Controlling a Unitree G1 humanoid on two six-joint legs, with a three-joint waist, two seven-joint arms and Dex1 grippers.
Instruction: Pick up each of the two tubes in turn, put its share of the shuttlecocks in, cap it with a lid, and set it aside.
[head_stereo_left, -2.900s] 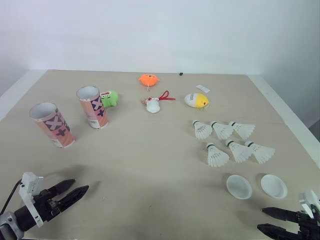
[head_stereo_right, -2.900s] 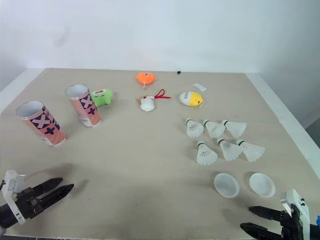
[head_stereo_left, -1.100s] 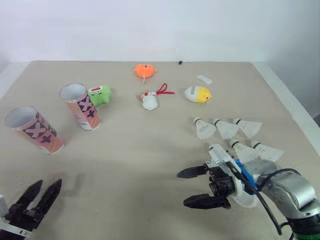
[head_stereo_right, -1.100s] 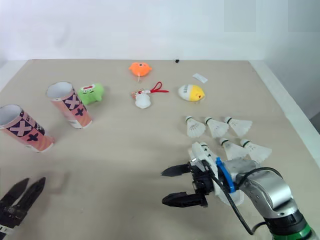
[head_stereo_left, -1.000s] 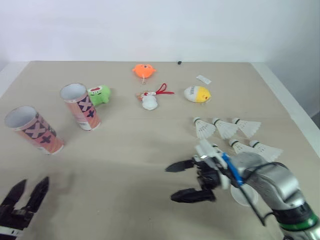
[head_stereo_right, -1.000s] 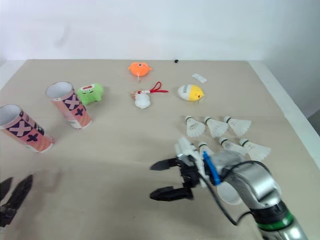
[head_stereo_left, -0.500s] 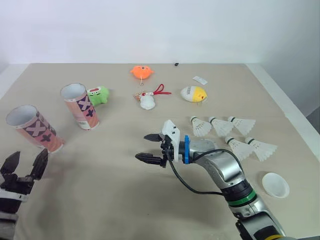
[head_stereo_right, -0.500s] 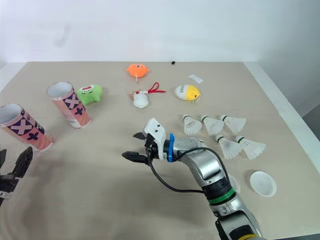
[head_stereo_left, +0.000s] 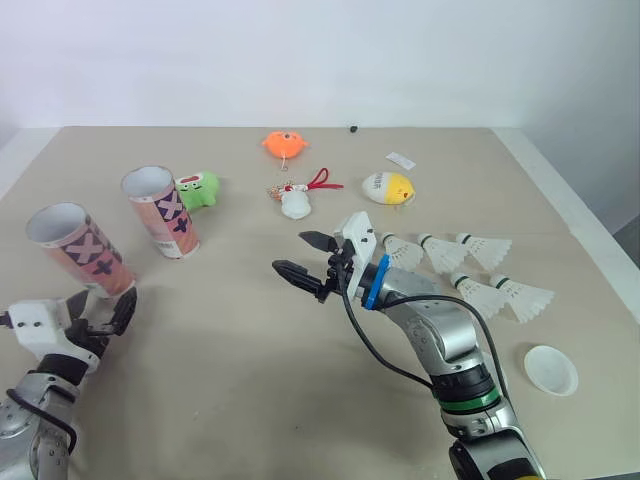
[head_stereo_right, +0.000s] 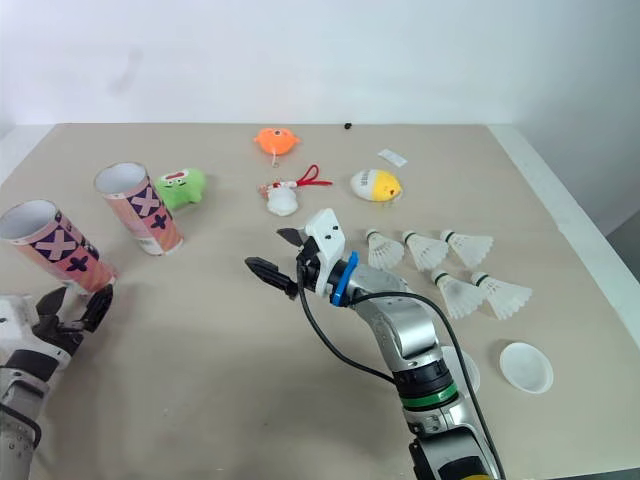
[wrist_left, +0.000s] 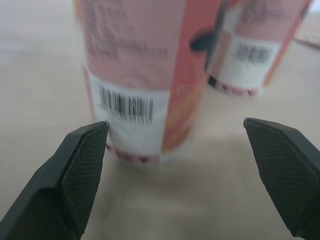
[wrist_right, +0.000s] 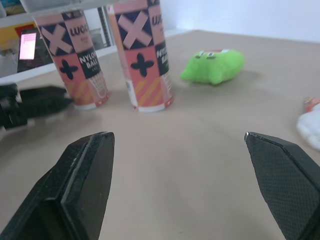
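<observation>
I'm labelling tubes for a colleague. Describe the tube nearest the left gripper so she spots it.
On the left side of the tan table stand two open-topped pink tubes with dark crosses. It is the nearer tube, just ahead of the open left gripper; the other tube stands farther back, beside a green toy.

Count as seen from the head views.

- Two tubes are standing at the left of the frame: one tube (head_stereo_left: 78, 248) by the edge, the other tube (head_stereo_left: 162, 212) further in.
- Five shuttlecocks (head_stereo_left: 403, 255) (head_stereo_left: 441, 254) (head_stereo_left: 487, 248) (head_stereo_left: 483, 296) (head_stereo_left: 527, 297) are showing at the right. Three are lying in the upper row and two in the lower. An arm is covering part of the lower row, so that count cannot be confirmed.
- Two lids are lying at lower right: one lid (head_stereo_right: 526, 366) in full, a second lid (head_stereo_right: 466, 372) partly behind the arm.
- Four small toys are sitting at upper centre: an orange toy (head_stereo_left: 284, 144), a green toy (head_stereo_left: 198, 189), a white toy (head_stereo_left: 296, 205) and a yellow toy (head_stereo_left: 389, 187).
- One white tag (head_stereo_left: 404, 160) is lying at upper centre.
- One black speck (head_stereo_left: 353, 128) is lying near it.
</observation>
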